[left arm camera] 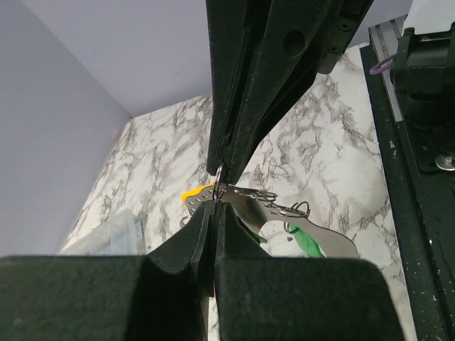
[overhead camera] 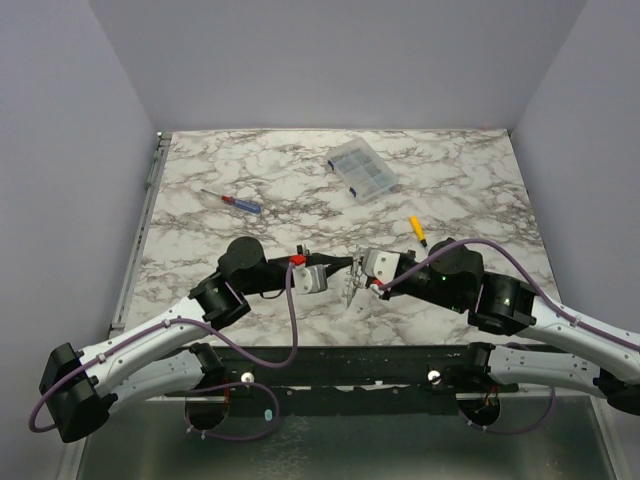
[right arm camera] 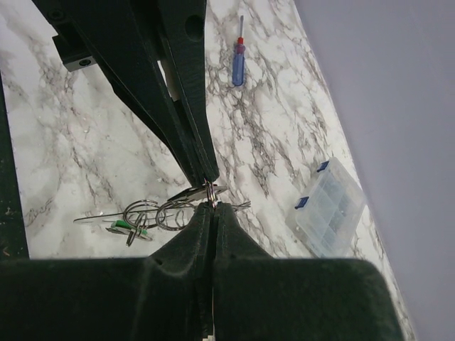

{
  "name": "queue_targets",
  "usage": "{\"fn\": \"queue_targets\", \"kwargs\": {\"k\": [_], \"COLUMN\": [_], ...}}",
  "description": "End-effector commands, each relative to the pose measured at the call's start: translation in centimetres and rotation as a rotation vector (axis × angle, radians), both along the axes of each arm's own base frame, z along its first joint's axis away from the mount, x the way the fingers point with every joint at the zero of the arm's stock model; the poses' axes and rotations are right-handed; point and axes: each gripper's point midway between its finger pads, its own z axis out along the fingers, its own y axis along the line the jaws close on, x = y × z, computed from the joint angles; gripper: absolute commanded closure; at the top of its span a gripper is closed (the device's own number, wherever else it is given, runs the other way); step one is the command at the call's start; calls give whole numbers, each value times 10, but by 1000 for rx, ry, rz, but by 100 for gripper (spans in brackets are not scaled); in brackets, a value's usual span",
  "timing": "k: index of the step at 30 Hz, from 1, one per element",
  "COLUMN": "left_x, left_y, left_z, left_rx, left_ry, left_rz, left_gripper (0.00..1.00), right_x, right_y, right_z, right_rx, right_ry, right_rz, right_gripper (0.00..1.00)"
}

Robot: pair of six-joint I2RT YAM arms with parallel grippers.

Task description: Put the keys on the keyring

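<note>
Both arms meet in the lower middle of the top view, over the white marbled surface (overhead camera: 250, 170). Left fingers (left arm camera: 242, 121) and right fingers (right arm camera: 170, 106) are both pinched tight on a thin silvery metal keyring (left arm camera: 219, 172). The small flat silvery keys (left arm camera: 320, 233) bunch up right beside it, green tag (left arm camera: 307, 243) included.

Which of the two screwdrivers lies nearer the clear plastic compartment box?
The yellow-handled screwdriver, right of the clear plastic compartment box; the blue-and-red-handled screwdriver lies farther away on the left.
</note>
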Motion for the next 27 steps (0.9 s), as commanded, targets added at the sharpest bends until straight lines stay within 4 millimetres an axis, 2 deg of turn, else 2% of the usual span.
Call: {"fn": "queue_targets", "kwargs": {"k": [1,6,22,24,27], "left_x": [0,-2,-7,-7,-6], "left_y": [-1,-2,-2,-1,2], "left_z": [-1,-1,3,4,7], "left_rx": [-9,-8,-16,-20,-26], "left_ry": [-2,-4,-5,-9,-21], "left_rz": [1,-12,-36,-32,-19], "left_gripper": [100,100,100,95,78], "right_x": [1,3,1,1,0], "right_y": [1,-1,12,11,8], "right_z": [31,41,35,34,33], "right_rx": [125,177,245,241,235], "right_ry": [-46,-63,-21,-21,-19], "right_rz": [-10,-28,-9,-15,-14], "right_gripper": [99,99,99,99,99]}}
